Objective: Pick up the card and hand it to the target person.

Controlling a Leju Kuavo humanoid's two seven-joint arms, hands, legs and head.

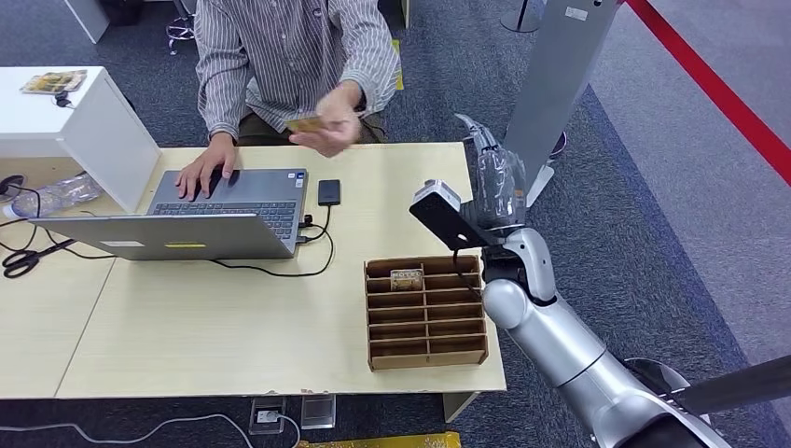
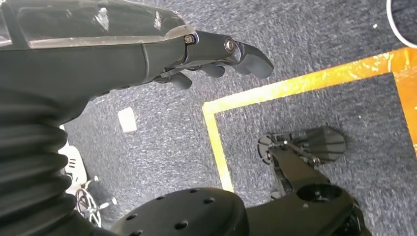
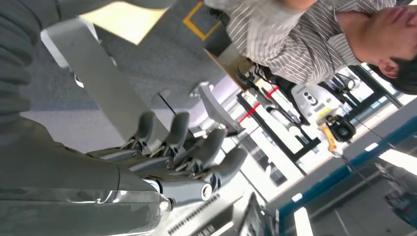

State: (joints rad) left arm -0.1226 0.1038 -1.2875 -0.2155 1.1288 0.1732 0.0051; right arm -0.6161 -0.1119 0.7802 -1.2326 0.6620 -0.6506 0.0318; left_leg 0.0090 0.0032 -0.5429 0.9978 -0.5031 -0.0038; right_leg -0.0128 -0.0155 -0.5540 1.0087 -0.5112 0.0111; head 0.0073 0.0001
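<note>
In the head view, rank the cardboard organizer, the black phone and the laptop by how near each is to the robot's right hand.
Measured from the right hand, raised past the table's right edge:
1. Cardboard organizer, at the table's near right, just below the hand.
2. Black phone, mid-table, left of the hand.
3. Laptop, farther left, in front of the person.

right arm (image 1: 560, 345) comes up from the lower right of the head view, silver, bent at the wrist, forearm rising beside the desk's (image 1: 233, 364) right edge. right hand (image 1: 494, 177) raised upright past the desk's far right corner, holding nothing. right wrist view: fingers (image 3: 206, 150) side by side, loosely extended with a slight curl, apart from the thumb. left hand (image 2: 216, 59) hangs over the floor, nothing in it, dark fingers (image 2: 253, 59) bent a little inward, not closed.
</note>
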